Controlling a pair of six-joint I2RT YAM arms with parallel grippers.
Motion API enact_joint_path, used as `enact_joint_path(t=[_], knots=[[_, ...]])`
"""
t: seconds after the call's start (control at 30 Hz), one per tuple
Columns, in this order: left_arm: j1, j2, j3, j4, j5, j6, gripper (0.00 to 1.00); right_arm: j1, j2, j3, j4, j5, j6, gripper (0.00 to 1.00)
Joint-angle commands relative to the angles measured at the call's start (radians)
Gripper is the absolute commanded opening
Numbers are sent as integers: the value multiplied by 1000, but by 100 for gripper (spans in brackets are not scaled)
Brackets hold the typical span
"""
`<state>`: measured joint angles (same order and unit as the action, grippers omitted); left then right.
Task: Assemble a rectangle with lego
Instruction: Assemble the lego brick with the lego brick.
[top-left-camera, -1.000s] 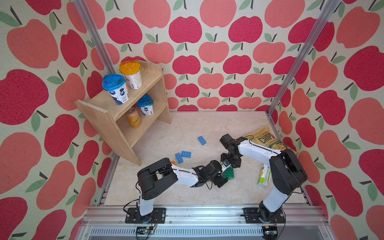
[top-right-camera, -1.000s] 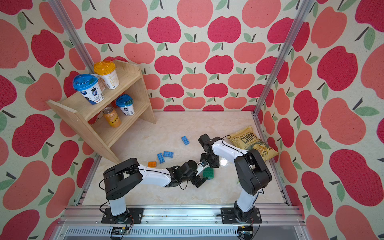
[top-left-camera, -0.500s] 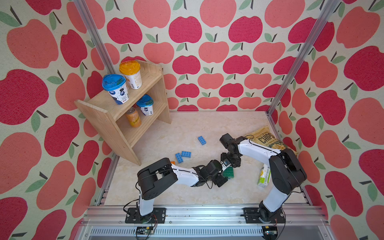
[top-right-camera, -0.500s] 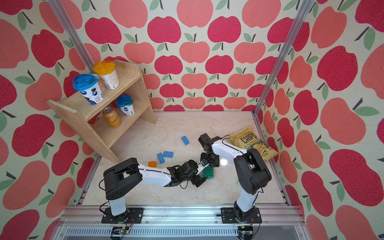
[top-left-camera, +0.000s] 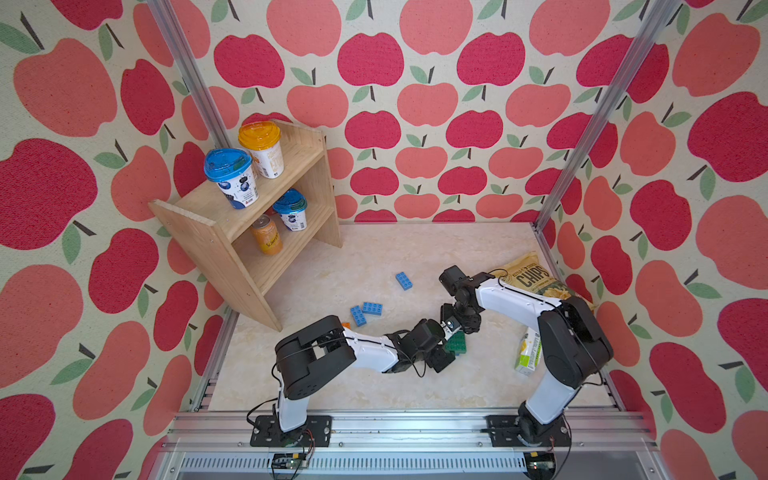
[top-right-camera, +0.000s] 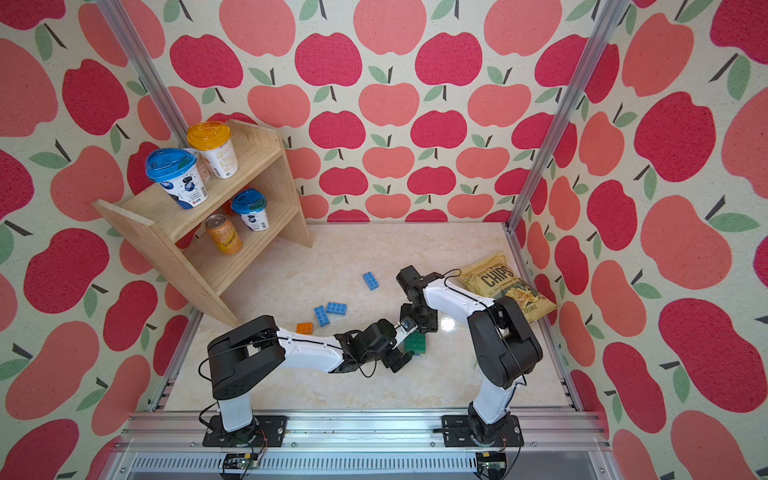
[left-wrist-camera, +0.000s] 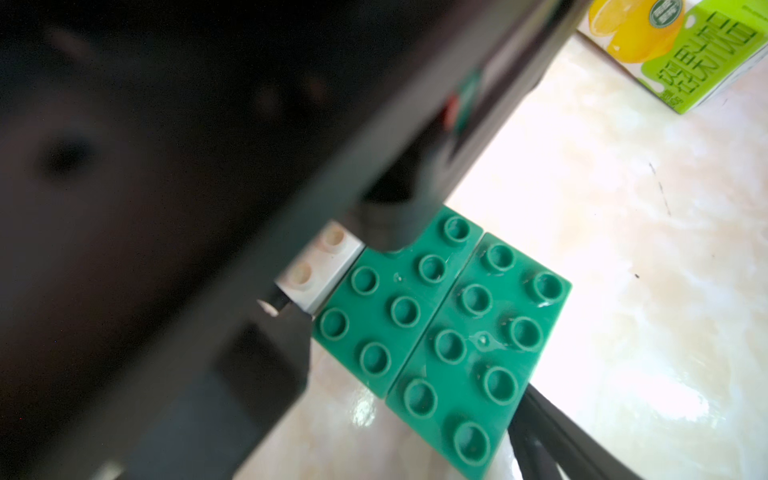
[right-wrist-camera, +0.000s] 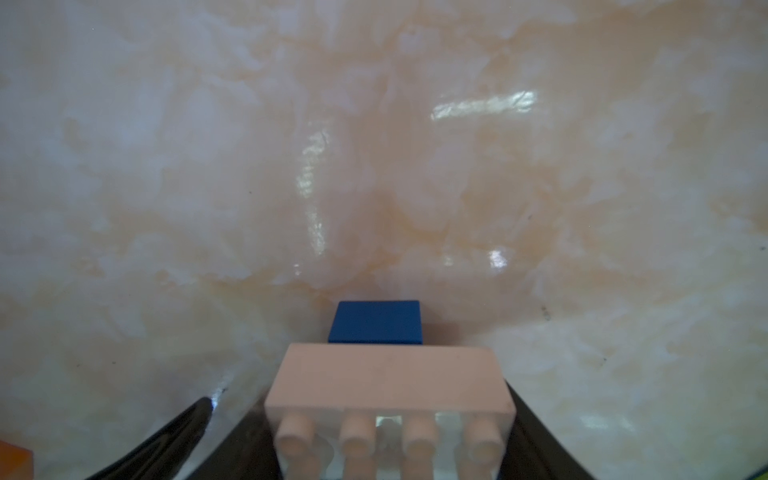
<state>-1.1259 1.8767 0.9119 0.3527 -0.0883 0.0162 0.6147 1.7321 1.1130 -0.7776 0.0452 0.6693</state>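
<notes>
On the glossy marbled bench (top-left-camera: 415, 249), near its front edge's middle, the left gripper (top-left-camera: 444, 354) met two smooth, studded green bricks (left-wrist-camera: 440, 332) lying flush; its fingers were spread wide open. The right gripper (right-wrist-camera: 386, 419) pinched a white brick (right-wrist-camera: 390, 378), with a blue brick (right-wrist-camera: 376, 322) against it.

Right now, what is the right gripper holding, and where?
A white studded plastic brick, gripped at its two short ends; a blue plastic brick sits against its far side.
</notes>
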Motion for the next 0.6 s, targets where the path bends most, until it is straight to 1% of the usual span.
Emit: enact_joint_path(t=[0.0,0.23,0.47,0.57], knots=[[-4,-13,-45,107,-24,32,97,24,23,7,20,-82,7,29],[-12,-89,-153,295,-1,77,97,18,11,2,23,-78,16,31],[-12,-139,-212,331,30,75,97,17,2,14,13,-58,24,33],[-13,-170,-234,333,8,58,97,17,2,22,5,-45,25,35]])
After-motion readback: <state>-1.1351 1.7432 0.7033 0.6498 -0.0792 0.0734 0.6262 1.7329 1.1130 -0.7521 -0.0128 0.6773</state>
